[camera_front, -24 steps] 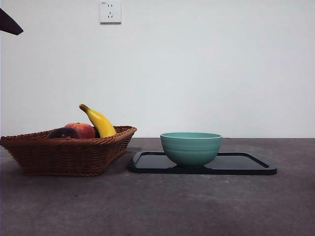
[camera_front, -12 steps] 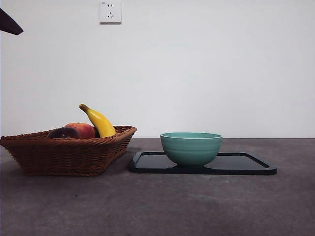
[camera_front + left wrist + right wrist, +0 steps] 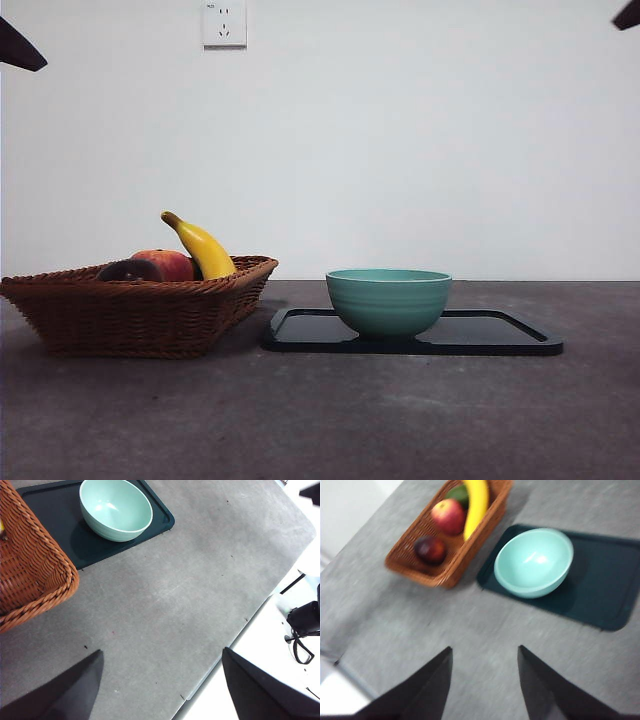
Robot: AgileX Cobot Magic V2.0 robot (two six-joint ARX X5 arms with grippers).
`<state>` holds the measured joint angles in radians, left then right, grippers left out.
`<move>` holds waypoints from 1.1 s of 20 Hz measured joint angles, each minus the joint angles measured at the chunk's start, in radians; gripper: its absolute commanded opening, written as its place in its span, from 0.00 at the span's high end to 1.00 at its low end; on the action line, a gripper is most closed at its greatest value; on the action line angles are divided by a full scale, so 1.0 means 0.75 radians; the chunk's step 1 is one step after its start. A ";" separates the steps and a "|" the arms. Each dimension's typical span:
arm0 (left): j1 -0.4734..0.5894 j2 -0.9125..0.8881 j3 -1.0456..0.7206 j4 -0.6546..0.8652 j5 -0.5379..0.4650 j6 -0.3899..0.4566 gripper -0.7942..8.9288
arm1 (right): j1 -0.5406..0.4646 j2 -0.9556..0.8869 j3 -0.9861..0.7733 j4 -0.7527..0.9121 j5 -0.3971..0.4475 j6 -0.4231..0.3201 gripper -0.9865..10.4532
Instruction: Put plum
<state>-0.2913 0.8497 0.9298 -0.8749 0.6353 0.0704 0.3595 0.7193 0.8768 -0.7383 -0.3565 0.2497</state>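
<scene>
The plum (image 3: 430, 549), dark and glossy, lies in a brown wicker basket (image 3: 445, 575) beside a red-orange fruit (image 3: 448, 515) and a yellow banana (image 3: 476, 502). In the front view only the plum's dark top (image 3: 128, 270) shows over the basket rim (image 3: 130, 315). My right gripper (image 3: 482, 680) is open and empty, high above the table and apart from the basket. My left gripper (image 3: 162, 680) is open and empty, high over the bare table near its edge, with the basket corner (image 3: 25, 570) to one side.
A teal bowl (image 3: 388, 300) stands empty on a black tray (image 3: 500, 335) to the right of the basket; the left wrist view shows it too (image 3: 116, 509). Black arm tips show at the top left (image 3: 20, 48) and top right (image 3: 628, 14) corners.
A black arm tip has come into the front view's top right corner. The basket, fruit, bowl and tray have not moved.
</scene>
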 measured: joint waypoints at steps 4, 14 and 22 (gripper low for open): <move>0.000 0.000 0.000 0.000 0.001 -0.001 0.53 | -0.001 0.203 0.133 0.004 0.081 0.008 0.71; 0.000 0.000 0.000 0.000 0.001 0.000 0.53 | -0.009 1.020 0.616 0.023 0.167 -0.087 0.70; 0.000 0.000 0.000 0.000 0.001 0.000 0.53 | -0.010 1.345 0.672 0.109 0.202 -0.109 0.70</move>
<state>-0.2913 0.8497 0.9298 -0.8749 0.6357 0.0704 0.3523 1.7279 1.3811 -0.6567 -0.2050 0.1677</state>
